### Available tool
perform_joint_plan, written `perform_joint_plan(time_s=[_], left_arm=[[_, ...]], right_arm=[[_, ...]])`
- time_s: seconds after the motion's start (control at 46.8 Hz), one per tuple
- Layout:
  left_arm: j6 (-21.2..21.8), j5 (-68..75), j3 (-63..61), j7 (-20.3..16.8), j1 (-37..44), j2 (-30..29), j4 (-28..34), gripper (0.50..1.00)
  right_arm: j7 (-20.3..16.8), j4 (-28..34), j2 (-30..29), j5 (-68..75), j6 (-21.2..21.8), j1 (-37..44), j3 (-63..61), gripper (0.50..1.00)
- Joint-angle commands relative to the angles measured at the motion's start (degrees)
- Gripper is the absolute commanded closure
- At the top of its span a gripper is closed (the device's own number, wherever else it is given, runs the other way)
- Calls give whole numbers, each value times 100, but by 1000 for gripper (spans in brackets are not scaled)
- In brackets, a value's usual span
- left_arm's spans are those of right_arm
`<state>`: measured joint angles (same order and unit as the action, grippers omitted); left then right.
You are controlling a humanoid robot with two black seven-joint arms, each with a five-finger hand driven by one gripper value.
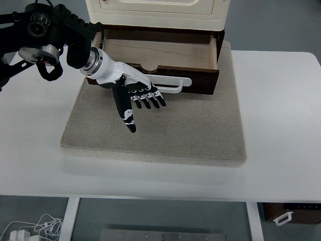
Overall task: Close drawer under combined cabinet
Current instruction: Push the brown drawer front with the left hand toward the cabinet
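Note:
A cream cabinet (155, 11) stands at the back of a grey mat (200, 130). Beneath it a dark brown wooden drawer (200, 80) is pulled out toward me, its pale empty floor showing. A white bar handle (173, 85) runs across the drawer front. My left hand (140, 100) comes in from the upper left on a black arm and sits just in front of the drawer front, below the handle's left part. Its fingers (148, 102) are stretched out and hold nothing; the thumb points down over the mat. Whether the hand touches the drawer front I cannot tell.
The mat lies on a white table (281, 125) whose front edge runs across the lower picture. Below the table are cables (30, 228) at the left and a dark box (293, 213) at the right.

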<state>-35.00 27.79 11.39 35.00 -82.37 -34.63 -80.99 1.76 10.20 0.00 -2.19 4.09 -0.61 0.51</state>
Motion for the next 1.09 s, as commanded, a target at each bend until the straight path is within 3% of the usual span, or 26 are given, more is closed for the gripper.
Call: perform_joint_plan(time_s=[0.0,1.069], left_arm=[[0,15,-5,0,-25,0,74,504],[0,771,83,0,-60,712,988,504]], right_arm=[[0,0,0,-1,4,0,2,548],[0,0,0,-1,4,0,2,548]])
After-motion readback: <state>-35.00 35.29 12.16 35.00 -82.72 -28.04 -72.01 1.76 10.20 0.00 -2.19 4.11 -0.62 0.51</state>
